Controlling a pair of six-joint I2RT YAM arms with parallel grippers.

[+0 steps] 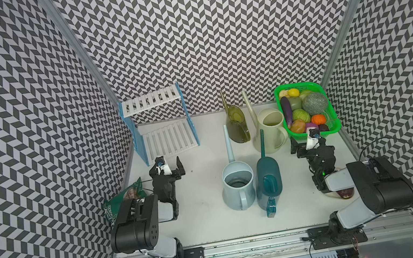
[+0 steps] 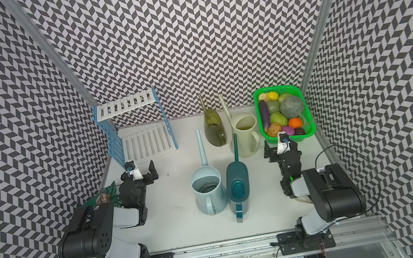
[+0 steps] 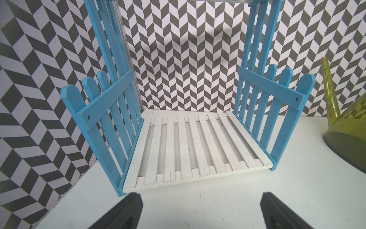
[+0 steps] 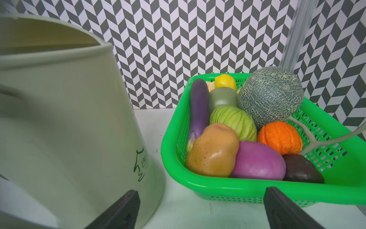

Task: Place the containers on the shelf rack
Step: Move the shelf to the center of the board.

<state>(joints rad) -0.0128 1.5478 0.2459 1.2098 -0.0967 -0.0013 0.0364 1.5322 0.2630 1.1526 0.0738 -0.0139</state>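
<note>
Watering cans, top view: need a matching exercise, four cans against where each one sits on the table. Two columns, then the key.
Column A
1. light blue can
2. dark teal can
3. olive-green can
4. cream can

Column B
a. far row, next to the green basket
b. near row, on the shelf rack side
c. far row, on the shelf rack side
d. near row, on the green basket side

Pairs: 1-b, 2-d, 3-c, 4-a
</note>
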